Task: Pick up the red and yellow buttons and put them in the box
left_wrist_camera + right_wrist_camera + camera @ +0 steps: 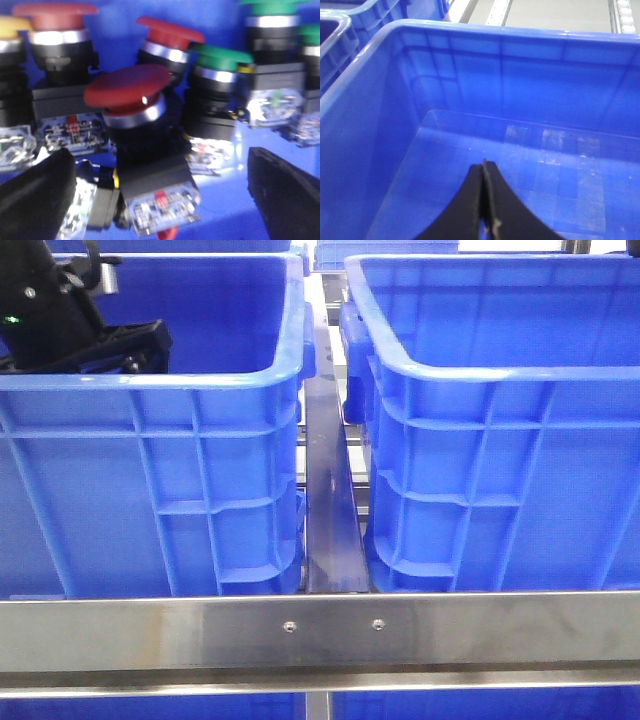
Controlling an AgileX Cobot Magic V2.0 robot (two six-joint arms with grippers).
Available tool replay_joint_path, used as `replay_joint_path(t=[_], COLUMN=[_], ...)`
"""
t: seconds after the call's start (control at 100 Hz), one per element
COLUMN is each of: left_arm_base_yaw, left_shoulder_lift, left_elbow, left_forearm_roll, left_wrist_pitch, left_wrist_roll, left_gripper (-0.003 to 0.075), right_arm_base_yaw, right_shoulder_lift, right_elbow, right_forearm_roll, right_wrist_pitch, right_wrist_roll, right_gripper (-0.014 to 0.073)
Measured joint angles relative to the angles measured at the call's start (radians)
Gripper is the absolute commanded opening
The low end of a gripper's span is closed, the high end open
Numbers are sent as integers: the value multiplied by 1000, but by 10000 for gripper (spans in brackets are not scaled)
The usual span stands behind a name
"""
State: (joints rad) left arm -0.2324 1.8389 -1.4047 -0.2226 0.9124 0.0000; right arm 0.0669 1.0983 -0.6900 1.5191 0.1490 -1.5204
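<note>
Toward the left edge of the tabletop stands a blue crate [150,470], and the left arm [60,320] reaches down into it from above its rear left rim. In the left wrist view the left tool [160,195] hangs low inside that crate with its two black fingers [37,200] spread wide, holding nothing. Between them, tilted, sits a red mushroom-head button [127,92] on a black body with a clear contact block below; neither finger touches it. Behind it, going left to right, stand a yellow button [10,27] at the frame's edge, a second red button [57,20], a third red button [167,35], and then a green button [217,60] just beside it, with more green ones [272,12] further right. All rest on the crate's blue floor, close together.

A metal rail [330,520] runs between the two crates, and a steel bar [320,630] crosses the near edge.

Toward the right edge stands the second blue crate [500,440]. The right wrist view shows the right tool [484,210] hanging over its bare blue floor [545,190], fingers pressed together with nothing between them.
</note>
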Motion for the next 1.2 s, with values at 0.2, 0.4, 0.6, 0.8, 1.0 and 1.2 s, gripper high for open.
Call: replay_joint_path(t=[0.2,0.4,0.6,0.8,1.0,1.2], left_arm_base_yaw=[0,0,-4,-64,-196,-334], left_shoulder_lift=[4,4,-67,-215,-302,-305], left_elbow=[0,0,0,0,0,0], left_forearm_roll=[-2,-2,-2,-2,-4,-4], left_wrist_pitch=[-4,-6,-13,-26,-31,-33], left_wrist_roll=[0,0,0,31,68,73], left_gripper=[308,53,21,21,21,21], right_arm_base_yaw=[0,0,0,0,0,0], right_shoulder_lift=[0,0,0,4,24,54], right_elbow=[0,0,0,0,0,0], right_forearm_roll=[0,0,0,0,0,0], right_wrist_pitch=[0,0,0,1,18,44], right_wrist_roll=[0,0,0,0,0,0], right_gripper=[-70,-70,-70,-70,-70,-70])
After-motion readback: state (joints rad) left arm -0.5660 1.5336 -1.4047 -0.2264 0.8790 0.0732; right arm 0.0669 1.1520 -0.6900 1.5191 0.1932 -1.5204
